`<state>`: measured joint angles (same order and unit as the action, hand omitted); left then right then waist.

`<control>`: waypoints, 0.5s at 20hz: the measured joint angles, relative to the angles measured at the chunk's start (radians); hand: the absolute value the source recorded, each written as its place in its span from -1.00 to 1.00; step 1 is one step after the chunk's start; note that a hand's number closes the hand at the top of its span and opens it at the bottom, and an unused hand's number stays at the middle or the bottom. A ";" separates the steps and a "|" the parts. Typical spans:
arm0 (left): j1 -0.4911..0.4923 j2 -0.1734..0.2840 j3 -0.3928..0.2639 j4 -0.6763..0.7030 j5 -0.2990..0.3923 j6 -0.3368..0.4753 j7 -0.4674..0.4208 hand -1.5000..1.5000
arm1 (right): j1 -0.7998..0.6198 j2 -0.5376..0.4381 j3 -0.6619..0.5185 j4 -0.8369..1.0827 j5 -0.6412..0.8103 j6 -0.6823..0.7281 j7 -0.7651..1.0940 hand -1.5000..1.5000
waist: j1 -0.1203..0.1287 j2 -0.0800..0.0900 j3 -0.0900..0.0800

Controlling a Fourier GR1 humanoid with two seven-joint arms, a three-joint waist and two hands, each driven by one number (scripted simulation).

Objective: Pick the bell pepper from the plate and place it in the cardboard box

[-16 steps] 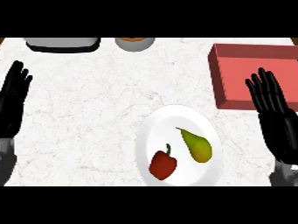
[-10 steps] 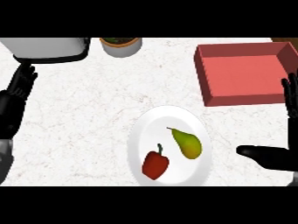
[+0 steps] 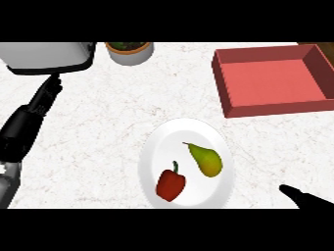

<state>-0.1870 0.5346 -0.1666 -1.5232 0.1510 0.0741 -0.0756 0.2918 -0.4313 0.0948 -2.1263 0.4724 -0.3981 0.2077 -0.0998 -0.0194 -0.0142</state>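
On the white plate [image 3: 220, 147] near the counter's [image 3: 104, 127] front edge, the red bell pepper [image 3: 171, 184] lies untouched beside a pear [image 3: 206, 160]. Only a tip of the right hand [image 3: 307, 197] shows, nearby; I cannot tell its fingers' state. The left hand [image 3: 32, 117] rests open, holding nothing. The reddish cardboard box [image 3: 227, 95] waits far right; every step remains.

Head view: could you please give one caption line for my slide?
Red bell pepper and pear lie on a white plate; the red box stands behind, empty.
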 measured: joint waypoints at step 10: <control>-0.029 -0.008 -0.044 -0.018 -0.018 -0.043 -0.006 0.00 | 0.140 -0.077 0.240 -0.183 0.377 0.241 0.366 -1.00 | 0.069 0.018 0.000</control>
<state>-0.2157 0.5262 -0.2106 -1.5408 0.1329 0.0314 -0.0813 0.4314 -0.5085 0.3352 -2.3091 0.8492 -0.1572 0.5733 -0.0308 -0.0013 -0.0138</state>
